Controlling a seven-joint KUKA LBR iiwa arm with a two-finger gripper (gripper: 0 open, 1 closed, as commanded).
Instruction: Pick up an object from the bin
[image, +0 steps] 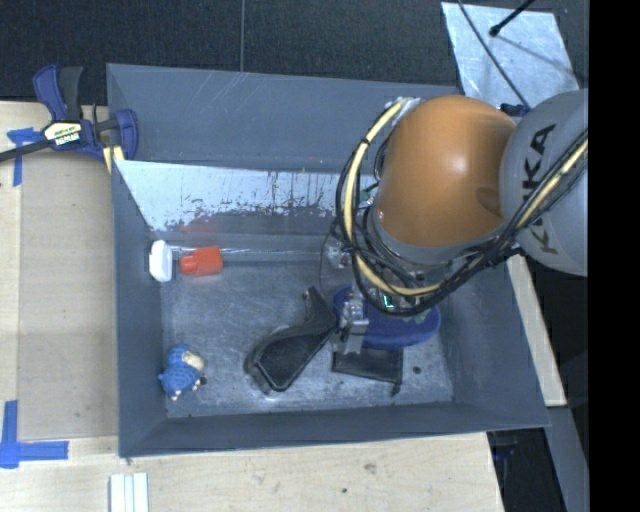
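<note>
My gripper (352, 318) hangs low over the right half of the bin floor, most of it hidden under the arm's orange cover. Directly under it lies a blue round object (412, 326), partly covered. A black mesh-faced paddle-like thing (288, 355) lies just left of the gripper, its handle pointing up toward it. A flat black piece (370, 364) rests right below the gripper.
A clear tube with a white cap and an orange piece inside (190, 262) lies along the back left of the floor. A small blue figure (180, 372) sits in the front left corner. The arm comes in from the right.
</note>
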